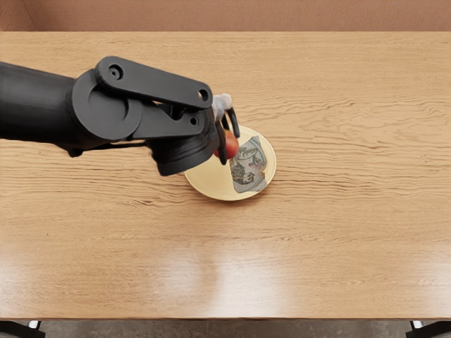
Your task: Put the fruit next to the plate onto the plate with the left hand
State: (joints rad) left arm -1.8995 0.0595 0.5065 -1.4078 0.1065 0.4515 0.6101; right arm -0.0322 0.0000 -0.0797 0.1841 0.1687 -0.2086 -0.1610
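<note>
My left arm comes in from the picture's left edge and its black hand (pixel 224 135) hovers over the left part of a yellow plate (pixel 224 184). The plate has a grey printed picture on its right half. A small red fruit (pixel 230 144) shows between the dark fingers, which curl around it. The fruit sits above the plate's upper left area; whether it touches the plate I cannot tell. The bulky wrist hides the plate's left rim.
The wooden table (pixel 338 239) stretches wide on all sides of the plate. Its far edge meets a brown wall at the top. Table legs show at the bottom corners.
</note>
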